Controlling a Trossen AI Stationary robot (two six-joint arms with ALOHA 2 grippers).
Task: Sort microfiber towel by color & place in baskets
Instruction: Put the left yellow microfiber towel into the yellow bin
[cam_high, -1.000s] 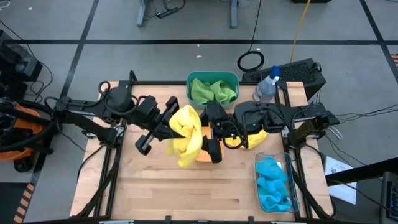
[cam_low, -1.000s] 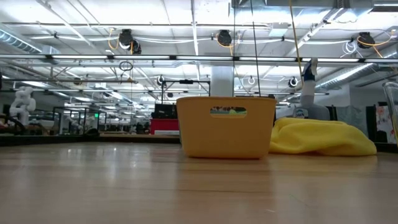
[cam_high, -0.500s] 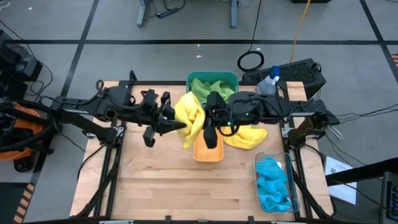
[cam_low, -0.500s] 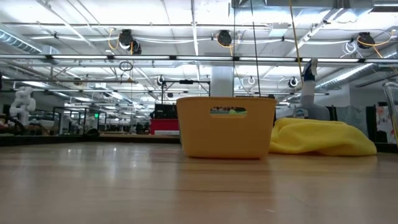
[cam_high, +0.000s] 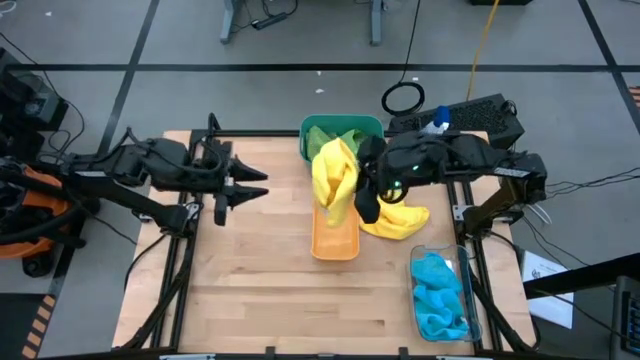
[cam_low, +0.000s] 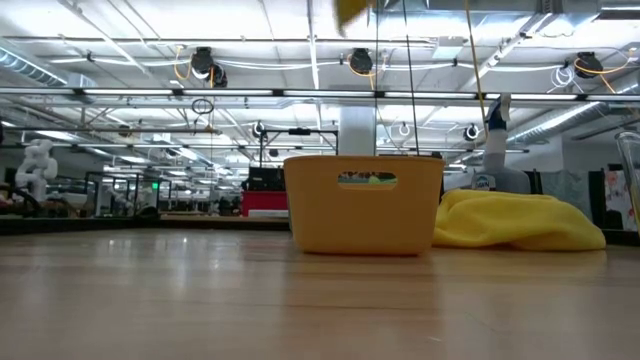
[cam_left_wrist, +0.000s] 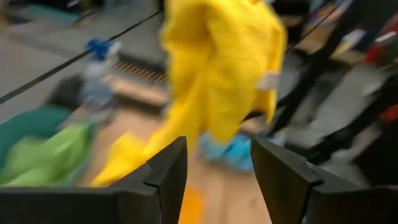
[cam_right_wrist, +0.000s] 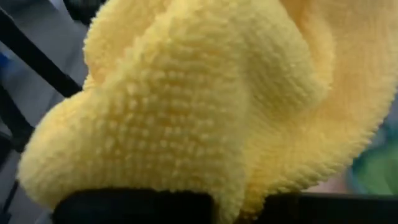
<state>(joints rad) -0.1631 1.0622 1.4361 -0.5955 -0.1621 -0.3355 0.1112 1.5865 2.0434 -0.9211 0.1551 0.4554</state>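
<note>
High view: the right gripper (cam_high: 362, 188) hangs over the orange tub (cam_high: 335, 238), clenched on a yellow towel (cam_high: 335, 178) that drapes from its fingers down across the tub's far end and in front of the teal tub (cam_high: 341, 125). The teal tub holds green towels (cam_high: 322, 137). A second yellow towel (cam_high: 400, 215) lies on the table (cam_high: 250, 290) just right of the orange tub, partly under the right arm. The clear tub (cam_high: 440, 295) at the near right corner holds blue towels (cam_high: 438, 290). A spray bottle (cam_high: 433, 126) stands at the far right, beside the teal tub. The left gripper (cam_high: 250, 187) is at the table's left, well apart from the hanging towel, its fingers spread and holding nothing.

Low view: the orange tub (cam_low: 364, 204) stands on the table, with the lying yellow towel (cam_low: 515, 221) touching its right side. A corner of the hanging towel (cam_low: 352, 10) shows at the top edge, above the tub.

Left wrist view: the two fingers (cam_left_wrist: 168, 171) stand apart with a clear gap between them. The yellow towel (cam_left_wrist: 217, 74) hangs beyond them, untouched. Green towels (cam_left_wrist: 46, 155), the blue towels (cam_left_wrist: 230, 152) and the spray bottle (cam_left_wrist: 98, 74) show farther off, blurred.

Right wrist view: the yellow towel (cam_right_wrist: 205, 93) fills nearly the whole picture, bunched right against the gripper, whose dark fingers (cam_right_wrist: 130, 208) show only at the bottom edge beneath the cloth.
</note>
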